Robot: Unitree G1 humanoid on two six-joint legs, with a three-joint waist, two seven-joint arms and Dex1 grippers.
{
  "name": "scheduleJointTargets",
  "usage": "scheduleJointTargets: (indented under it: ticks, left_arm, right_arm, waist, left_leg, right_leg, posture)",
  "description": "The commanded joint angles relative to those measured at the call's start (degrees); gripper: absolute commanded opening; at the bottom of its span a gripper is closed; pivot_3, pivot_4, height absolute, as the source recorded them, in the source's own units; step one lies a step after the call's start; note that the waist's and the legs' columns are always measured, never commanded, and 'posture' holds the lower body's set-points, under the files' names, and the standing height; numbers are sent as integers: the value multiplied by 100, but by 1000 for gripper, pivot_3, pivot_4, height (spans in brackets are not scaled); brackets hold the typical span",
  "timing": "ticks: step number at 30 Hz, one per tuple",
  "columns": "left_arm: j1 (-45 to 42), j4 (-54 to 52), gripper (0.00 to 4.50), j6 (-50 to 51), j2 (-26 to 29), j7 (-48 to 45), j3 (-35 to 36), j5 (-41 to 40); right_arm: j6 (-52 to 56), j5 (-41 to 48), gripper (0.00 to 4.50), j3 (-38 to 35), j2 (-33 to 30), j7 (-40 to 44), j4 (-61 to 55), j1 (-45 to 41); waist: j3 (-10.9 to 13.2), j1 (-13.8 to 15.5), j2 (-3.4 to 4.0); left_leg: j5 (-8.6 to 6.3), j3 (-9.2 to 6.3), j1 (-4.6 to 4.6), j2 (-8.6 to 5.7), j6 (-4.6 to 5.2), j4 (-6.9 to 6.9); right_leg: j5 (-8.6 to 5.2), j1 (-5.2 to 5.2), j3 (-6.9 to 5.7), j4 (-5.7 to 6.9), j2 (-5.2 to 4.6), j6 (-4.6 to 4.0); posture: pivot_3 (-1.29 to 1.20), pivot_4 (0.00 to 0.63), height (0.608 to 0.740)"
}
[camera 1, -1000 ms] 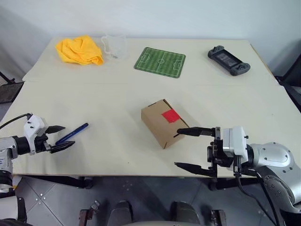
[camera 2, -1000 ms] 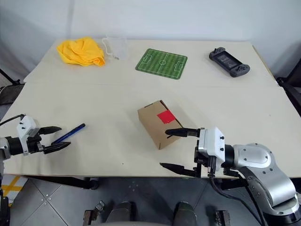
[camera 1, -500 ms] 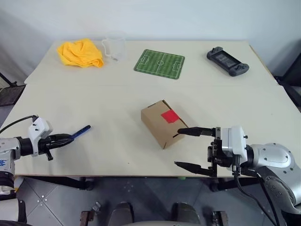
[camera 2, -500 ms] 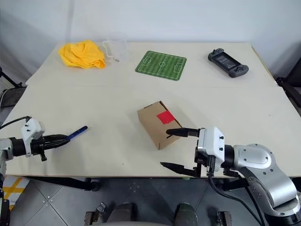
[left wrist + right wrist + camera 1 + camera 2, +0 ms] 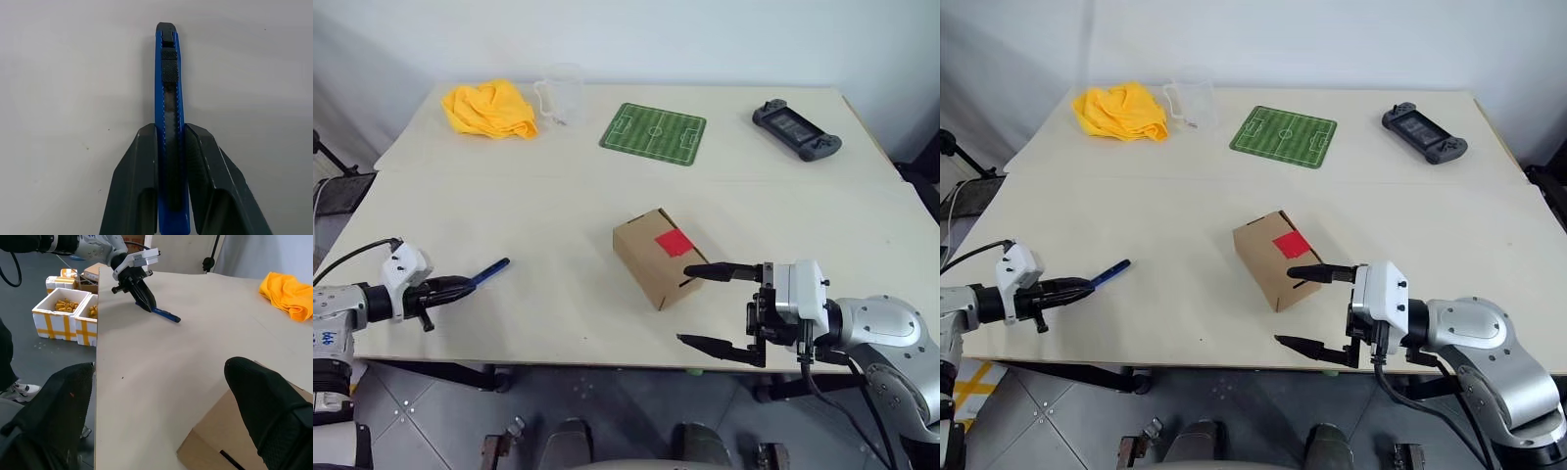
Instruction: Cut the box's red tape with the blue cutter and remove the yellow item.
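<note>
Brown cardboard box (image 5: 654,257) sits near the middle of the bench (image 5: 558,196), flaps shut, red tape (image 5: 674,242) on its top face toward the right-hand end. A slot cut shows on the side facing the right hand. No printing readable on the box.

Left hand (image 5: 453,286) well left of the box, near the bench's front edge, closed on the blue cutter (image 5: 489,271). Left wrist view: both black fingers (image 5: 134,186) pressed against the cutter's sides, its ribbed dark slider and tip projecting past them; the rear of the cutter is cut off at the frame edge.

Right hand (image 5: 705,306) just right of and in front of the box, spread wide and gripping nothing; upper finger close by the box's near corner, contact cannot be told.

Behind the box, along the far side of the bench: yellow cloth (image 5: 491,108), clear cup (image 5: 560,94) (outline hard to make out), green football-pitch mat (image 5: 653,132), dark handheld game console (image 5: 796,128).

Yellow item: not visible with the box closed.

Right wrist view: white crates (image 5: 63,313) with yellow stripes on the floor beyond the bench edge; contents too small to identify.
</note>
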Motion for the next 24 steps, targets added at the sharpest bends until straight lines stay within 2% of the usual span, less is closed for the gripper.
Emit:
scheduleJointTargets:
  ticks: [1,5,9,12,15,17,20,24]
  left_arm:
    - [327,-1995,461,723,-18,-543,-353,-515]
    - [410,-3702,461,1550,-10,-518,-1038,-381]
    - [57,-4802,461,2441,-786,294,-2095,134]
    - [-229,-4936,461,2871,-1459,843,-2949,734]
    - [-556,-4796,461,3268,-2056,1404,-3561,1315]
    - [-802,-4697,461,3607,-2366,1641,-3764,1498]
    - [-975,-4786,461,3907,-2524,1597,-4060,1583]
    - [-1159,-4757,461,4114,-2588,1585,-4392,1727]
  right_arm:
    - [101,319,4500,-473,-250,104,-203,248]
    - [409,652,4500,-912,-657,309,-321,743]
    - [470,445,4500,-1136,-931,458,-442,1614]
    - [536,170,4500,-1117,-927,179,-385,1866]
    - [506,-238,3971,-1125,-912,-59,-375,2145]
    - [631,-353,3451,-1118,-916,-257,-437,2161]
    - [656,-478,2482,-1071,-909,-346,-512,2211]
    - [701,-864,1037,-417,-909,-521,-402,1847]
  waist:
    - [11,8,-17]
    - [21,0,-35]
    - [19,20,-31]
    - [20,21,-33]
    - [18,39,-34]
    - [16,87,-32]
    - [16,184,-33]
    - [16,218,-32]
  left_leg:
    - [-1,0,-9,1,0,4]
    - [-4,-2,-22,2,2,16]
    - [-8,0,-17,1,7,18]
    - [-11,0,-23,1,10,31]
    - [-12,-1,-24,1,10,36]
    - [-12,0,-22,-1,11,40]
    - [-17,-1,-23,-1,18,58]
    - [-24,-2,-23,-1,22,71]
  right_leg:
    - [0,-6,0,0,0,0]
    - [0,-13,0,1,1,0]
    - [1,-8,3,-2,1,0]
    - [2,-7,3,-3,1,3]
    - [3,-6,4,-4,1,3]
    - [5,-1,5,-14,0,3]
    - [9,8,6,-34,0,2]
    - [9,20,6,-43,0,1]
  posture:
    - [0,150,740]
    - [0,150,740]
    - [0,150,740]
    - [0,150,740]
    - [0,150,740]
    - [0,150,740]
    - [0,150,740]
    - [0,150,740]
